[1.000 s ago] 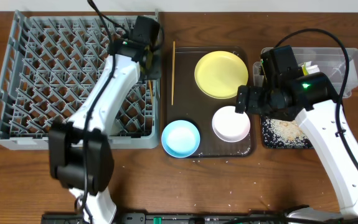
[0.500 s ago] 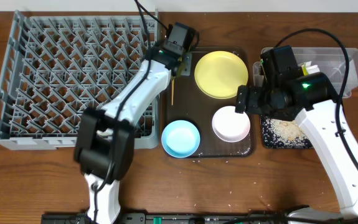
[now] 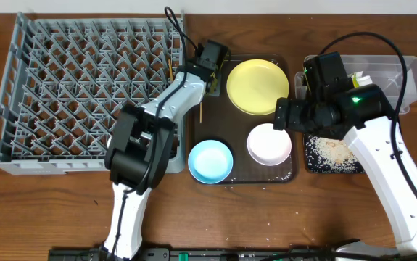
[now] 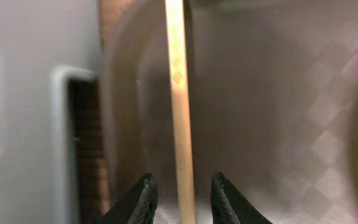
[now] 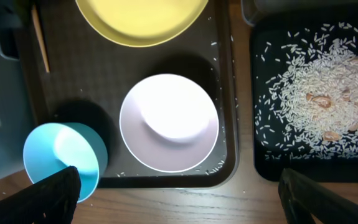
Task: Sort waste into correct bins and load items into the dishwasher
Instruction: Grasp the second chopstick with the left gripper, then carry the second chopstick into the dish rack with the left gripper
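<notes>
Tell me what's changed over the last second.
The left gripper swung right, from over the rack's right edge to the tray's left side. Its open jaws now straddle the chopstick there without gripping it. Nothing was picked up or released. The right gripper, plate, blue bowl, white bowl and rice stayed put.

Yellow plate (image 3: pixel 257 87), light blue bowl (image 3: pixel 210 161), white bowl (image 3: pixel 269 144), grey rack (image 3: pixel 63 87), dark brown tray (image 3: pixel 238 127) (faint chequered weave)

Bright, even overhead light — left wrist blurred.
</notes>
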### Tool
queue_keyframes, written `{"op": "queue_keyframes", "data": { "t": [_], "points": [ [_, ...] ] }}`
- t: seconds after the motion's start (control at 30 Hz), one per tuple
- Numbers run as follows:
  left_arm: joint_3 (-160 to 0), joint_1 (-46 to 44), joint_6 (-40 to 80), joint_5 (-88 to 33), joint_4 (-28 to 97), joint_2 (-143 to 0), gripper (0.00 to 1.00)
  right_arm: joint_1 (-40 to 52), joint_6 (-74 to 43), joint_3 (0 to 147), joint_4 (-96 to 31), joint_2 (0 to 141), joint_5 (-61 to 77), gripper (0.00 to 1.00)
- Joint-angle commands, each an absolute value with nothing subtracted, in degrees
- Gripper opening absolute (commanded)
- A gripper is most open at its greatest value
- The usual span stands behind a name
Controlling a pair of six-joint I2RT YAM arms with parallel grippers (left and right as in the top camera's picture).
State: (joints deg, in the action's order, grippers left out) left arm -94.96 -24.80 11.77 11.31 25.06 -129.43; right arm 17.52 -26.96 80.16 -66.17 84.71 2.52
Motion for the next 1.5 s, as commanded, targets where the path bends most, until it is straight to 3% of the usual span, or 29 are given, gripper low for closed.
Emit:
{"op": "queue_keyframes", "data": {
  "t": [0.0,0.13,0.23,0.3,0.6,0.9,1.2,1.47],
  "points": [
    [-94.65,-24.45,11.42,11.57,25.15,-131.83,0.3,16.91,-27.2,80.77,-65.98,85.1,1.54,0.99],
    [-94.65,-24.45,11.42,11.44,25.17,-132.38,0.3,16.91,-27.2,80.77,-65.98,85.1,1.52,0.99],
    [-94.67,-24.47,11.42,9.93,25.17,-132.33,0.12,16.91,-27.2,80.77,-65.95,85.1,1.52,0.99],
    [-94.67,-24.47,11.44,7.86,25.19,-132.33,0.08,16.91,-27.2,80.77,-65.91,85.1,1.52,0.99],
    [-94.74,-24.51,12.36,1.08,27.0,-130.21,0.08,16.91,-27.2,80.77,-65.76,85.1,1.54,0.99],
    [-94.91,-24.34,14.02,-0.08,32.58,-114.67,0.08,16.91,-27.2,80.77,-65.78,85.1,1.54,0.99],
    [-94.56,-21.69,14.0,16.25,44.58,-108.27,0.08,16.91,-27.2,80.77,-65.78,85.1,1.52,0.99],
    [-93.21,-17.98,14.02,15.0,44.47,-113.21,0.08,16.91,-27.18,80.77,-65.67,85.1,1.52,0.99]
  ]
}}
